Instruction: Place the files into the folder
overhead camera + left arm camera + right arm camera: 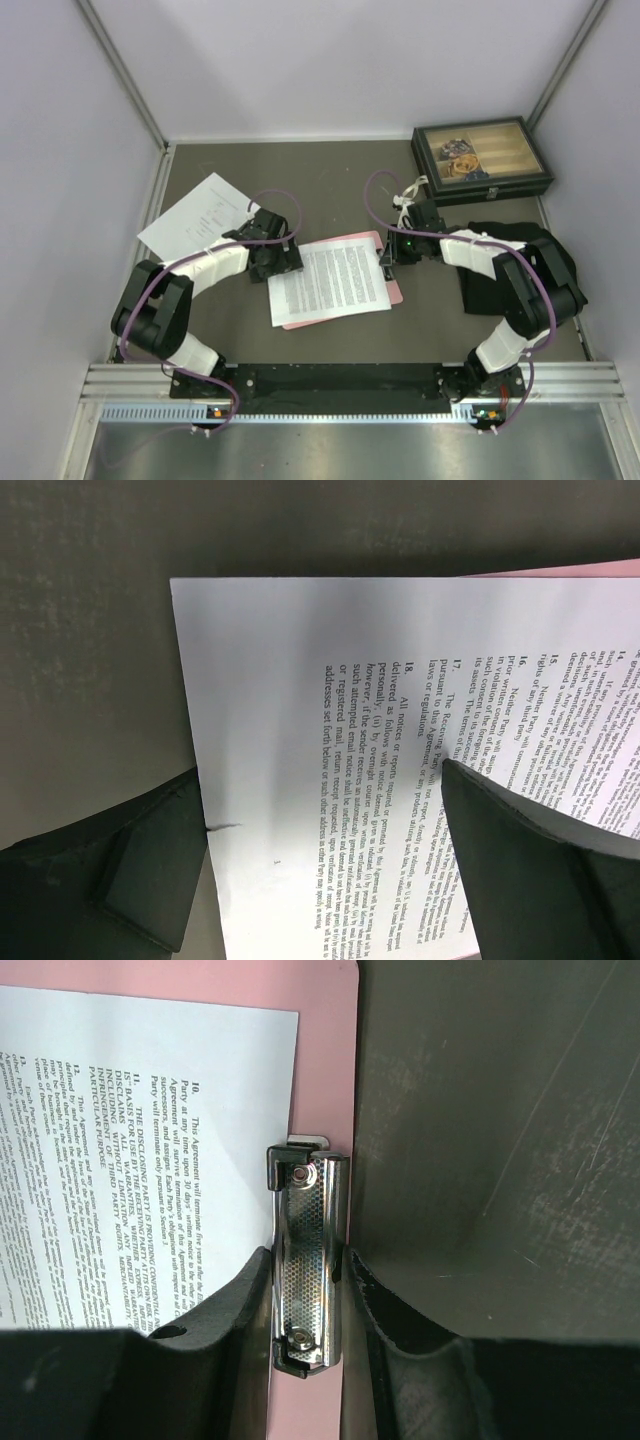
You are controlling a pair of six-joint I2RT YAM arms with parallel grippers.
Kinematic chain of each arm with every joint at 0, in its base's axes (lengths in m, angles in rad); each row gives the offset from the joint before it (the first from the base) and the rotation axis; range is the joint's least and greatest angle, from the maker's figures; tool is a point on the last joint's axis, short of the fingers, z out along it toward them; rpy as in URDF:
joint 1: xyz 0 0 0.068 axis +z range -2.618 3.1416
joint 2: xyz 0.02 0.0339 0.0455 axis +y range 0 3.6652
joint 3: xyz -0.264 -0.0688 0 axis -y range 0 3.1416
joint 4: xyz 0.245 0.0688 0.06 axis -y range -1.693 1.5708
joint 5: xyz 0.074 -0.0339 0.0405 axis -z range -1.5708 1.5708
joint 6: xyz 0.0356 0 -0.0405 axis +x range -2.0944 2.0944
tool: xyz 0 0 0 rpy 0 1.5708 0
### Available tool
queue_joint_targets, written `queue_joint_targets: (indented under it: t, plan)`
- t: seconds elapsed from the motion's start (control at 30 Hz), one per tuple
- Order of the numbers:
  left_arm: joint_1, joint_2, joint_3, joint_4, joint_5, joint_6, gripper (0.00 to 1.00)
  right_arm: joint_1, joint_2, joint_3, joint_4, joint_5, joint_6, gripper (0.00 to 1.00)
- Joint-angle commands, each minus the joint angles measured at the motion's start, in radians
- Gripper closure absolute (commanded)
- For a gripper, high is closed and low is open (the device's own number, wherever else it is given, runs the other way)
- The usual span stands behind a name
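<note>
Roughly halfway: dense sheet (330, 282) lies askew on folder (392, 293) mid-table, my right gripper (308, 1260) pinches the clip (308, 1220), my left gripper (318, 775) is spread over the sheet's left edge, and sparse sheet (195, 215) is not yet in, near the far-left corner.

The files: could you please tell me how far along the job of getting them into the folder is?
Done: the dense sheet lies on the pink folder, askew and overhanging. In hand: the right gripper straddles the metal clip; the open left gripper is at that sheet's opposite edge. Left: squaring it, and fetching the sparse sheet lying apart on the table.
</note>
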Motion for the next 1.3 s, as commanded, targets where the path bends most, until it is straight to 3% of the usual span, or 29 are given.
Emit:
queue_joint_targets:
  t: [0.0, 0.17, 0.57, 0.8, 1.27]
  plan:
    - [-0.001, 0.016, 0.02, -0.042, -0.086, -0.024, 0.03, 0.01, 0.025, 0.005, -0.023, -0.034, 0.019, 1.0]
    - [0.001, 0.009, 0.0, -0.041, -0.167, -0.079, 0.03, 0.01, 0.025, -0.007, -0.017, -0.039, 0.048, 1.0]
    - [-0.016, 0.059, 0.007, 0.037, -0.055, -0.044, 0.08, 0.01, 0.028, -0.002, -0.006, -0.059, 0.073, 1.0]
    - [-0.021, 0.076, 0.05, -0.001, -0.086, 0.031, 0.07, 0.01, 0.03, -0.005, 0.0, -0.063, 0.065, 1.0]
    - [-0.056, 0.105, 0.04, 0.036, -0.063, -0.059, 0.06, 0.008, 0.033, -0.021, 0.012, -0.033, 0.12, 1.0]
